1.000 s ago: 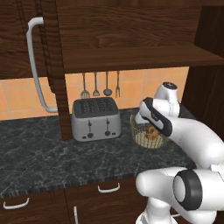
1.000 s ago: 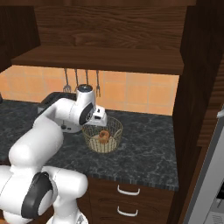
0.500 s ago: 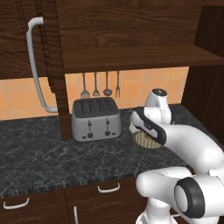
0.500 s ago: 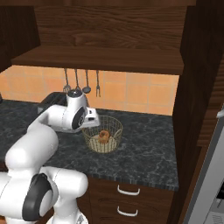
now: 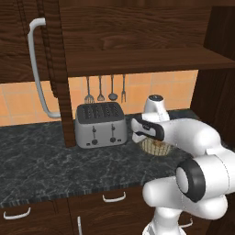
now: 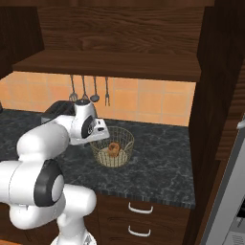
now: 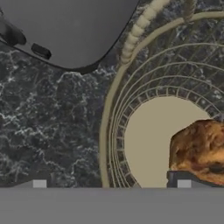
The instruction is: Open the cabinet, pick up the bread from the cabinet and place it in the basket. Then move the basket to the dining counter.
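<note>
Straddling the wire basket (image 6: pixel 112 152) rim with my gripper (image 7: pixel 111 183) spread wide, nothing pinched. Cabinet (image 5: pixel 50 69) open, bread (image 7: pixel 201 148) in basket; carry to dining counter remains.

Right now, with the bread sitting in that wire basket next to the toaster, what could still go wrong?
The open two-finger gripper straddles the rim of the round golden-tan wire basket; a thin rim grip might slip or tilt the basket.

If it tilts, the small brown bread lump could roll out onto the black marbled counter.

The silver toaster stands close beside the basket, so a swing might bump it.
</note>
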